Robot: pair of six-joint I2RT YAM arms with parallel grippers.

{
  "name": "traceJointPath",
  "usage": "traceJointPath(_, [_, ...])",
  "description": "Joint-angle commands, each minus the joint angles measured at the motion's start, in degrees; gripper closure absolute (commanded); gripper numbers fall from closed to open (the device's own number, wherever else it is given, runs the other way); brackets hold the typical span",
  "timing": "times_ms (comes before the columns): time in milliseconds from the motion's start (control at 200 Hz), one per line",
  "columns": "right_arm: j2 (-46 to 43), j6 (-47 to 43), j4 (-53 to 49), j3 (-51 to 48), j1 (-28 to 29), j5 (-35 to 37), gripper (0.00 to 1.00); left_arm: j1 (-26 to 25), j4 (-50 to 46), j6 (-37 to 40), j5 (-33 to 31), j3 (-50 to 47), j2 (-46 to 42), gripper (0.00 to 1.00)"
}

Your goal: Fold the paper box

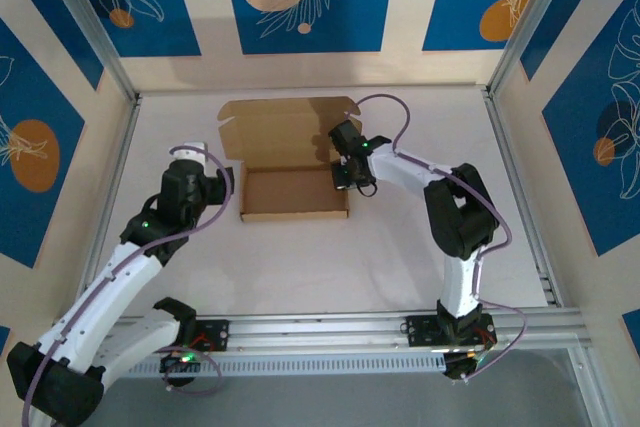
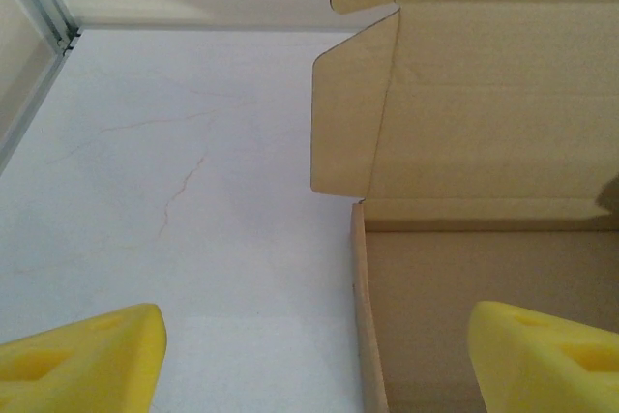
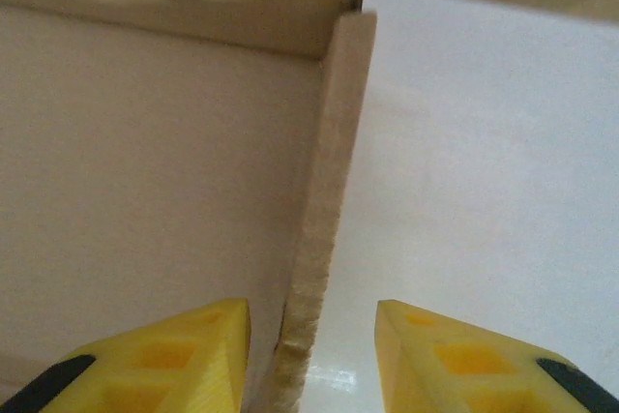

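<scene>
Half folded: paper box (image 1: 295,194) walls raised, lid (image 1: 285,127) yet to close; left gripper (image 2: 314,336) wide open, right gripper (image 3: 309,311) part-open astride right wall (image 3: 327,191), both empty.

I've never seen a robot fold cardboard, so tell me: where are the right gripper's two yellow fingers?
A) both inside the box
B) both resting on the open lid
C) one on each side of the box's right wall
C: the right wrist view shows the right gripper straddling the paper box at its upright wall, jaws apart.
</scene>
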Motion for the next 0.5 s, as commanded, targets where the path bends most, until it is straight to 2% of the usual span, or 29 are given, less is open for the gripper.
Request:
traceJointPath(0, [2.3,0.93,-3.73,2.74,0.48,2.96,0.63,0.56,0.64,-0.34,0.29,-1.12,-0.8,0.19])
traceJointPath(175, [5.52,-0.41,-6.6,6.35,2.71,8.51,0.74,0.56,1.16,0.2,0.23,-1.57,-0.71,0.19])
traceJointPath(300, [8.15,-1.0,-10.69,10.08,4.03,14.93,0.88,0.56,1.56,0.6,0.13,-1.66,-0.57,0.19])
traceJointPath(495, [11.55,-3.15,-14.36,13.78,5.98,22.41,0.89,0.56,2.03,0.67,0.32,-1.92,-0.12,0.18])
